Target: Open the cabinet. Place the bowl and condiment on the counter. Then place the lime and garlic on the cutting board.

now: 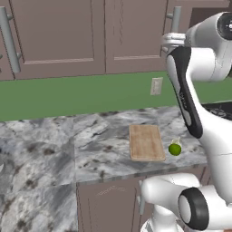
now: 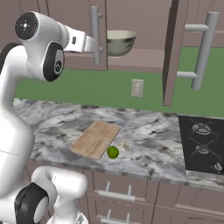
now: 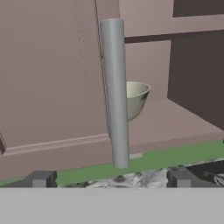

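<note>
The cabinet (image 2: 65, 26) has its right door (image 2: 172, 52) swung open and its left door shut. On its shelf stands the bowl (image 2: 119, 42), also seen behind the bar in the hand view (image 3: 138, 98). My gripper (image 2: 97, 47) is open at the left door's grey handle (image 3: 116, 92), and the bar rises between my fingertips (image 3: 41, 178). Below, the cutting board (image 2: 95, 139) lies bare on the counter (image 2: 52, 118). The lime (image 2: 113, 152) and the garlic (image 2: 123, 146) sit on the marble just off the board's right edge. The condiment is hidden.
A black stove top (image 2: 203, 140) fills the counter's right end. A wall outlet (image 2: 137, 87) sits on the green backsplash. The open door's long handle (image 2: 201, 48) sticks out over the counter. Base cabinets (image 2: 122, 197) run under the counter edge.
</note>
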